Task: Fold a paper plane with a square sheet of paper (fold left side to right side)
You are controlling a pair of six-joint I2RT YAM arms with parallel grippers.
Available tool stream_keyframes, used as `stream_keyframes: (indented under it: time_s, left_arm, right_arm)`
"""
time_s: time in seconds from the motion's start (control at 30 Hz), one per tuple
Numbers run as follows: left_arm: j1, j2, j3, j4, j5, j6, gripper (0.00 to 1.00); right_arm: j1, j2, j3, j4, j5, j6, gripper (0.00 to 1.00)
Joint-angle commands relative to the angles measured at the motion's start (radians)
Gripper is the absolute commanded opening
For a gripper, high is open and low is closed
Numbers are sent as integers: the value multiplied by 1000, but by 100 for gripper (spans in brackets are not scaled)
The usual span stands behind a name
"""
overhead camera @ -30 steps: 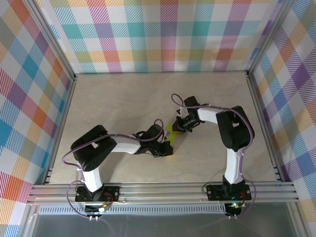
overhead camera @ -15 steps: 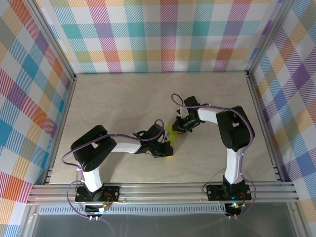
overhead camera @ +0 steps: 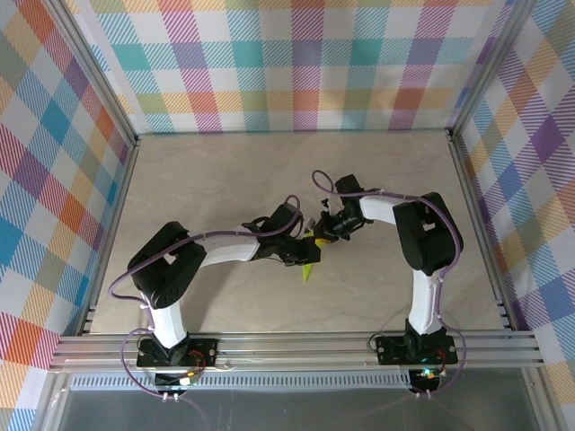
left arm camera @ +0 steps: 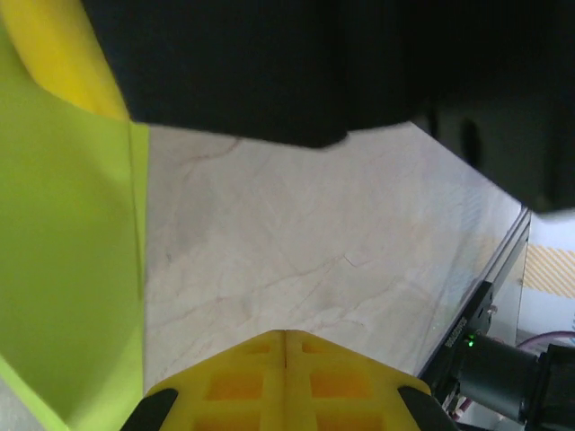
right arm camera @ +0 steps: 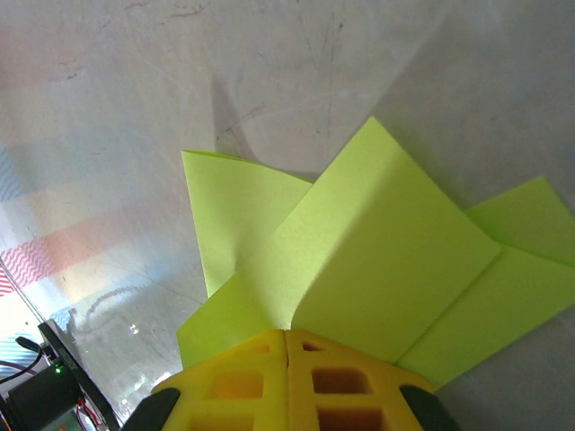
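Two grippers, both with pads pressed together. Left gripper sits at the lime sheet of paper, mid-table; right gripper is just beside it at the sheet's far end. My right wrist view shows folded flaps fanning out from under its closed tips; pinching or pressing, I cannot tell. My left wrist view puts the paper beside its tips, with bare table ahead.

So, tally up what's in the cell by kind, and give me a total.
Arms: 2 (left arm, right arm)
Paper, lime, partly folded: 1
Total: 3
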Motion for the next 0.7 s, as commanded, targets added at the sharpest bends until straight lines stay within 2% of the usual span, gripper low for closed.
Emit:
stream_keyframes:
  time_s: [0.0, 0.53, 0.67]
  left_arm:
    - [7, 47, 22, -30, 30, 27, 0]
    - [7, 86, -72, -28, -5, 37, 0]
    - [6, 78, -101, 1, 0, 22, 0]
  right_arm:
    - [7, 91, -42, -53, 166, -9, 0]
    - [6, 99, -20, -76, 182, -22, 0]
    - [6, 90, 12, -74, 143, -21, 0]
